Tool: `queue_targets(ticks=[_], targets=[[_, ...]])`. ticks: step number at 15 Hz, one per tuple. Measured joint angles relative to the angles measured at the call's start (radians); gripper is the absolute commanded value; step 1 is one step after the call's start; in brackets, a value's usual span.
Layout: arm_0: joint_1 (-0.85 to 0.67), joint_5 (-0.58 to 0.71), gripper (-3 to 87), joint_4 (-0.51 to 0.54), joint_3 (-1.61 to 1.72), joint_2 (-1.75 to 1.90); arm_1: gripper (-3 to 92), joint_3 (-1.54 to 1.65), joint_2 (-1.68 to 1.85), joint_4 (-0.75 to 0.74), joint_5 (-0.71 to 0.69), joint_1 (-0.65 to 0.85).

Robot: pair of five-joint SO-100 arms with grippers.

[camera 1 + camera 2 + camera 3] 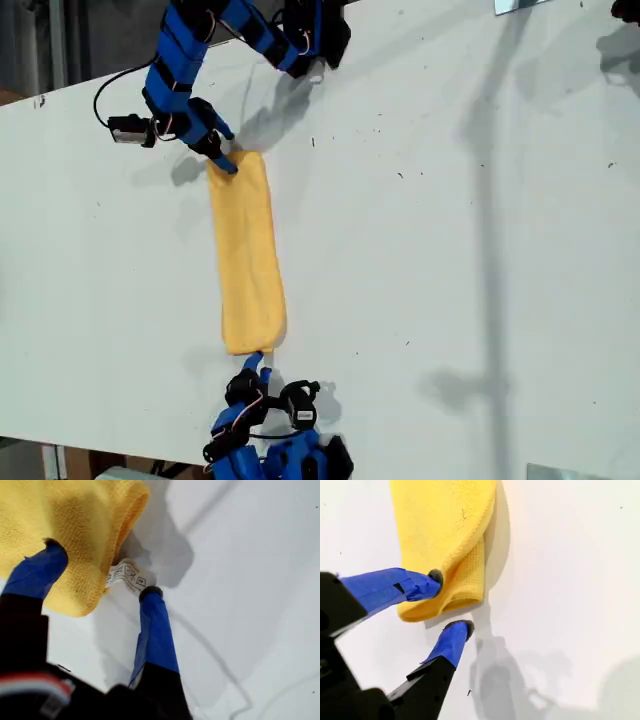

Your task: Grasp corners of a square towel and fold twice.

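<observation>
The towel (248,255) lies in a folded strip on the table (450,250), an arm at each end. My first gripper (100,569) and my second gripper (449,600) straddle its end corners, jaws apart, nothing clamped. Close now and you risk pinching only the top layer or the tag (127,576), so the fold slips.

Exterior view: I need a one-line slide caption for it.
Two blue arms meet opposite ends of a yellow towel, folded into a long strip on a white table.

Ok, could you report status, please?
My first claw open over tagged corner of soft yellow towel. My second claw open at other end. Nothing in the way.
</observation>
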Motion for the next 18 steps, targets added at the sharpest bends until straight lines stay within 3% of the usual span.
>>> queue_targets(ticks=[1, 2, 3, 4, 5, 13, 18], targets=[[0.000, -0.015, 13.4, 0.020, 0.069, 0.118, 32.8, -0.037, -0.069, 0.008, -0.005, 0.002], [-0.002, -0.028, 13.3, 0.064, 0.130, 0.252, 23.5, -0.077, -0.143, 0.021, -0.005, 0.002], [-0.020, -0.029, 13.3, 0.141, 0.187, 0.402, 3.9, -0.121, -0.198, 0.044, -0.005, 0.015], [-0.044, -0.029, 13.1, 0.206, 0.235, 0.526, 0.0, -0.130, -0.209, 0.054, -0.005, 0.017], [-0.067, -0.028, 13.1, 0.261, 0.273, 0.637, 0.0, -0.146, -0.215, 0.052, 0.000, 0.017], [-0.110, -0.028, 12.9, 0.390, 0.443, 0.988, -0.1, 0.127, 0.097, 0.037, 0.087, 0.092], [-0.117, -0.028, 12.8, 0.391, 0.448, 1.003, -0.1, -0.141, 0.236, 0.222, 0.141, -0.118]])
